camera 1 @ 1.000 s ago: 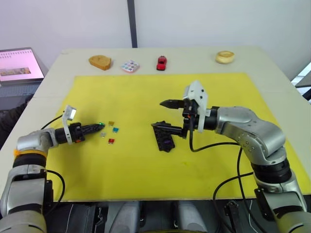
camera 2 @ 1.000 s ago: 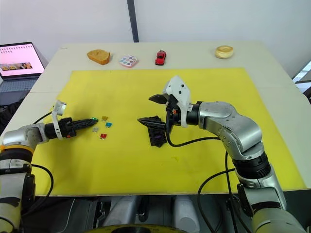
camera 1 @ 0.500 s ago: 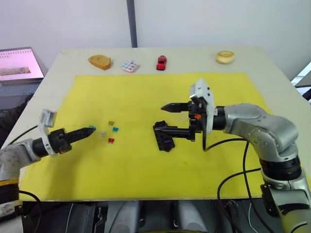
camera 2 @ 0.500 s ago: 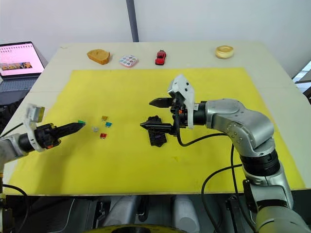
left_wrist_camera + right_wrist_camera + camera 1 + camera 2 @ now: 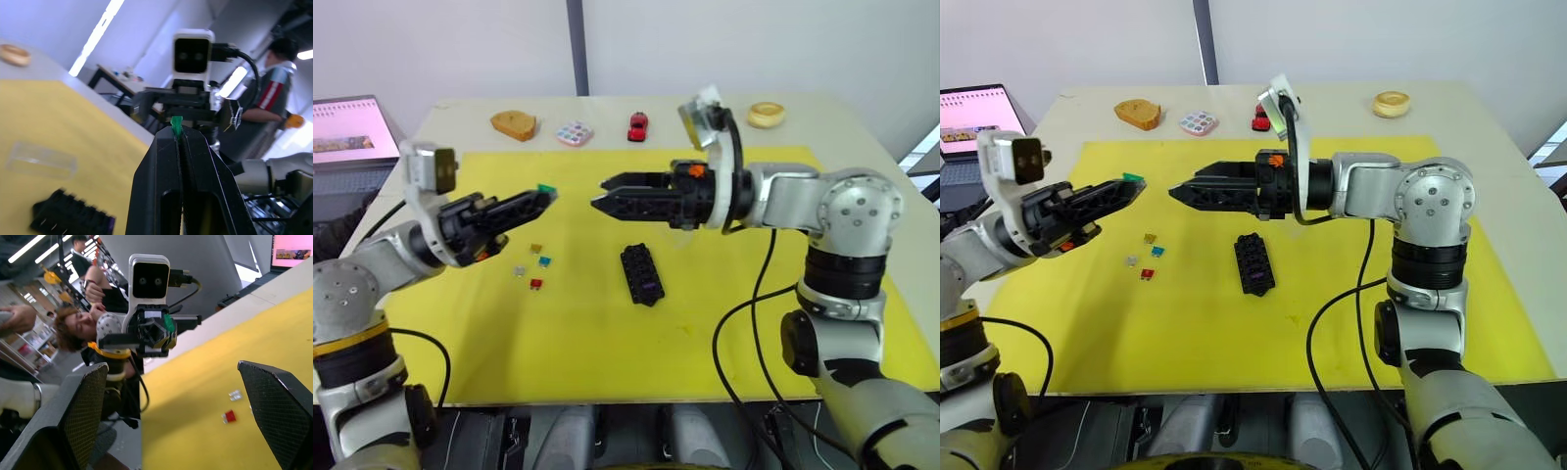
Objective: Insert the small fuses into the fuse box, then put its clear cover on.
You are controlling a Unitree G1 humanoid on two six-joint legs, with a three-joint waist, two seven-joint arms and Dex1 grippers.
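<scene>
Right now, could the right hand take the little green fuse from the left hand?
Probably yes: the right hand is open and faces the green fuse in the left hand, with open air between them.

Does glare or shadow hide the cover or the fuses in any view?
Left eye view: even light, no hard shadows on the mat; loose fuses plain. Left wrist view: bright ceiling strips, yet the cover shows by its edges, the held fuse too.

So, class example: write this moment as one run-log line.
left end effector: shut on green fuse, raised | right end effector: open, facing it | fuse box: on mat, purple fuse seated
</scene>
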